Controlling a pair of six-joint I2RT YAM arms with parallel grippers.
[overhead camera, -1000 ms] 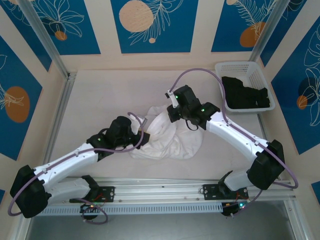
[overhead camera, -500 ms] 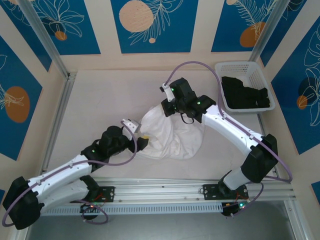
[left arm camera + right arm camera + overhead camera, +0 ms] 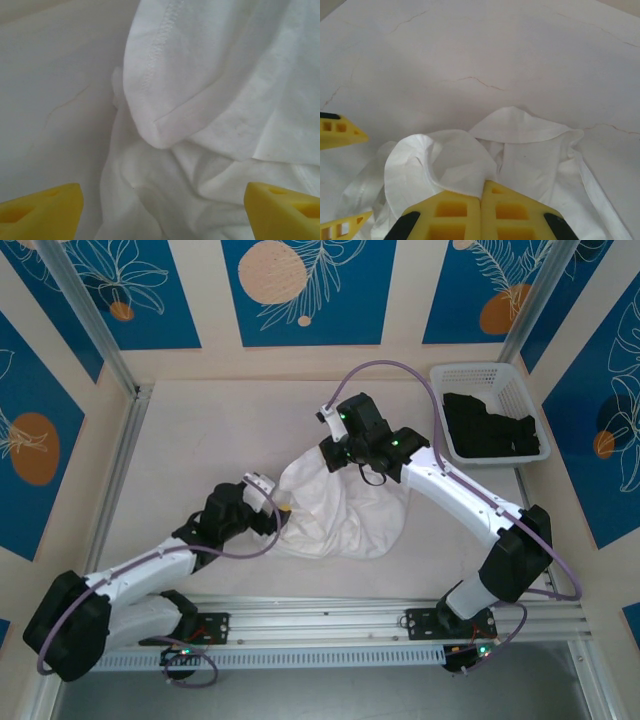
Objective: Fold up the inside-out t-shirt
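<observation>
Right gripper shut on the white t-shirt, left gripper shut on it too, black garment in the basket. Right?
No: the left gripper is open, yellow fingertips wide apart in the left wrist view. The right gripper is shut on the t-shirt and the black garment lies in the basket.

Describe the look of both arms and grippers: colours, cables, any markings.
Both the left arm and the right arm have white link shells with bulky black joint housings. A lilac cable loops loosely along each arm, and small green LEDs glow on the joints. The left gripper and the right gripper have yellow fingers with moulded rectangular recesses. No lettering is legible.
</observation>
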